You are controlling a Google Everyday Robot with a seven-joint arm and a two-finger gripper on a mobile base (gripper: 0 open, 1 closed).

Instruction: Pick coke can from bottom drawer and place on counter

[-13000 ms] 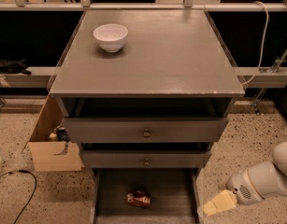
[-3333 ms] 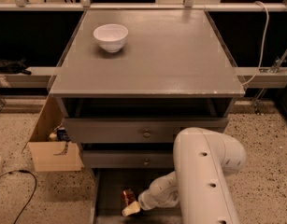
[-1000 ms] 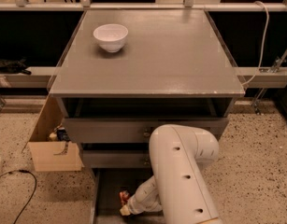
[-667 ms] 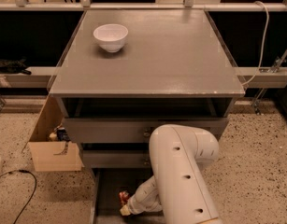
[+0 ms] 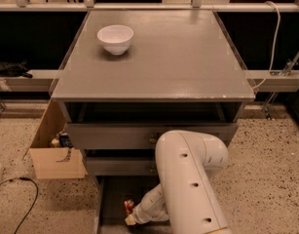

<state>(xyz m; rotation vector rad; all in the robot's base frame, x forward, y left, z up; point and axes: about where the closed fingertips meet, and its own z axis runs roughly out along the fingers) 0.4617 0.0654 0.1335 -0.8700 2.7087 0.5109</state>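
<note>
Coke can (image 5: pixel 129 206) in bottom drawer (image 5: pixel 111 199), on its floor, left of ctr. Gripper (image 5: pixel 131 221) in drawer too, right at can; open or closed: can't tell. Arm (image 5: pixel 188 179) enters drawer from right. White bowl (image 5: pixel 115 38) on worktop (image 5: pixel 178 57) above drawer.

A slightly glossy grey table (image 5: pixel 188 62) is pictured with pale wear along its front edge. A smooth, glazed-looking white bowl (image 5: pixel 115 38) is set near its back left corner. The robot arm (image 5: pixel 188 179) is cased in smooth off-white plastic with a soft sheen. Its cream-coloured claw (image 5: pixel 131 220) is seen down in the bottom drawer (image 5: pixel 110 213), over the left part of the matt grey floor. It is just beside the coke can (image 5: pixel 129 206), whose red metal is caught with a faint shine. The upper drawer fronts (image 5: pixel 115 136) are finished in dull grey and fitted with small metallic knobs (image 5: pixel 152 140). A matt brown cardboard box (image 5: pixel 54 162) is stood on the speckled, stone-like floor (image 5: pixel 266 155).
</note>
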